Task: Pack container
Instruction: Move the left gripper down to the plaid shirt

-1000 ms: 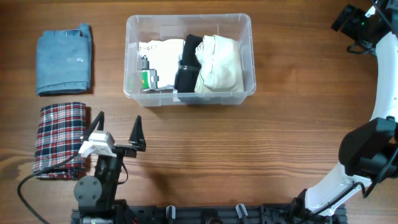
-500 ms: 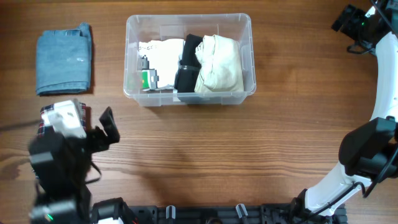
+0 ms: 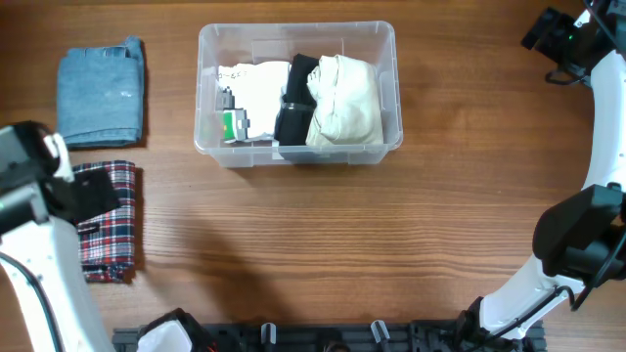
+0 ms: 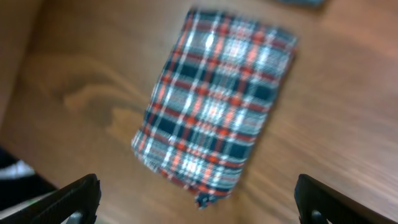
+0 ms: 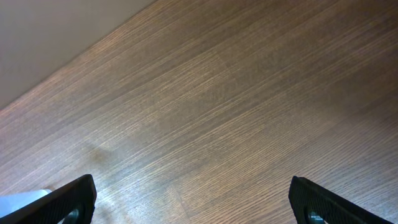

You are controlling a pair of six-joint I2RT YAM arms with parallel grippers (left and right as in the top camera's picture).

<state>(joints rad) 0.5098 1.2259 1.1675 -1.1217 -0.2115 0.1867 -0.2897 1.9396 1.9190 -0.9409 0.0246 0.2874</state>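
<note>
Hovering over a folded plaid cloth (image 4: 214, 102) at the left edge of the table (image 3: 323, 244), the left gripper (image 4: 198, 200) has its fingers spread wide. The clear container (image 3: 395, 98) (holding folded clothes (image 3: 342, 93)) sits by the far edge; the right gripper (image 5: 193, 202), equally wide, hangs near the far right corner.

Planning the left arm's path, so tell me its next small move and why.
Probably lower the left tool straight down onto the plaid cloth. In the left wrist view its fingers are spread wide, with the folded cloth lying flat on the table below and between them, not yet gripped. The cloth lies outside the container.
</note>
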